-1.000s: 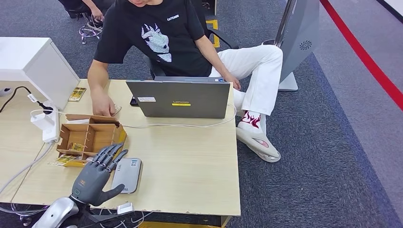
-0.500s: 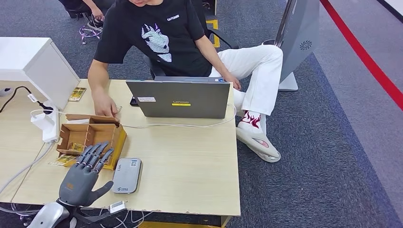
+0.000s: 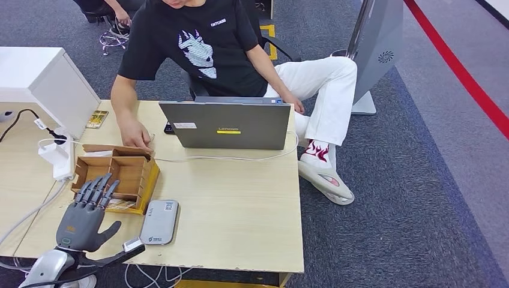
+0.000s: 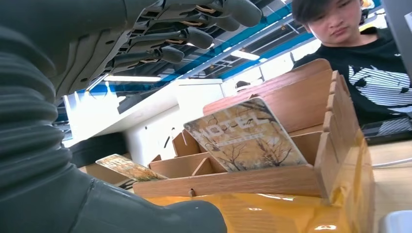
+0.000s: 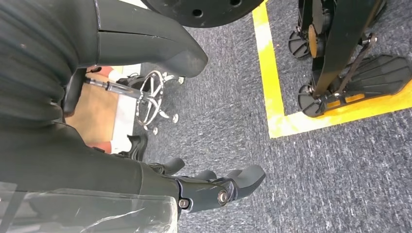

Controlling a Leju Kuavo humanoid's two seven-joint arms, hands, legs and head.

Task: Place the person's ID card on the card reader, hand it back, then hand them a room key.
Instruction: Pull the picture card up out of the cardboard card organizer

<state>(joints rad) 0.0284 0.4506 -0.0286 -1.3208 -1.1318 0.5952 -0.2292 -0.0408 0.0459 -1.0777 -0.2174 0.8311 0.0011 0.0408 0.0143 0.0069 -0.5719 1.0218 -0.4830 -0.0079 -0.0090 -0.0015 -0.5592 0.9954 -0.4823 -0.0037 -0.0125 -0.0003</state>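
Room key [image 4: 245, 136] upright in wooden box [image 3: 129, 171], left hand [image 3: 81, 219] fingers [image 3: 96, 189] spread, empty, above.

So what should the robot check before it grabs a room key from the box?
1. Left hand holds nothing, fingers apart: ok.
2. Left hand sits by the wooden box: ok.
3. Key cards stand in the box, reachable: ok.
4. Card reader has no card on it: ok.
5. ID card already handed back: cannot tell.
6. Person's hand is ready to take a key: not ok, it rests on the table.
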